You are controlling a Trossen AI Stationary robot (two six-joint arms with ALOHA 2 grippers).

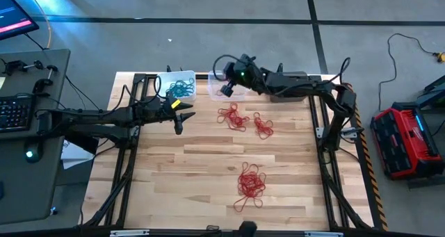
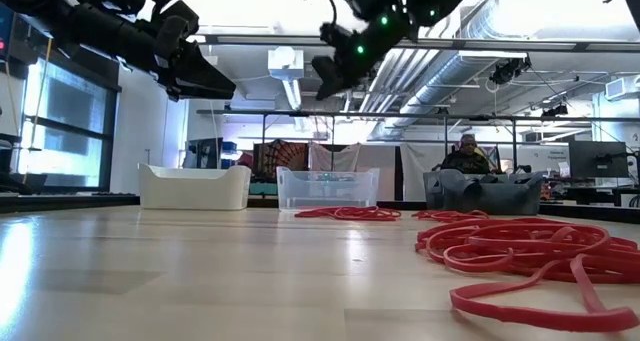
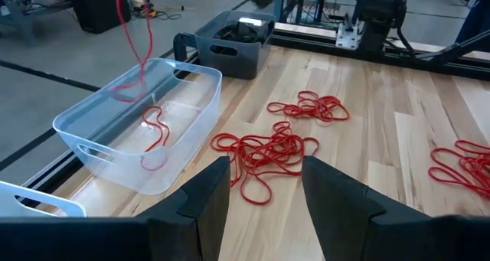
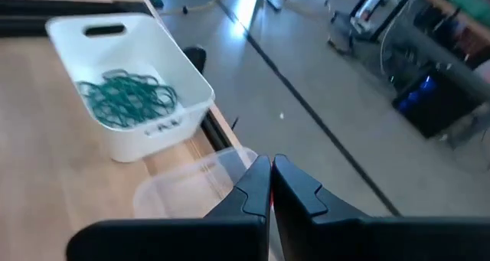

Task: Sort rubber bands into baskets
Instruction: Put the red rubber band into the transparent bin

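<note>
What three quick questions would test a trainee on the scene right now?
1. True or false: the white basket holds red bands.
2. Which one dangles a red band over the clear basket? A: left gripper. B: right gripper.
3. How many red bunches lie loose on the table?

Key:
1. False; it holds teal bands.
2. B.
3. Three.
</note>
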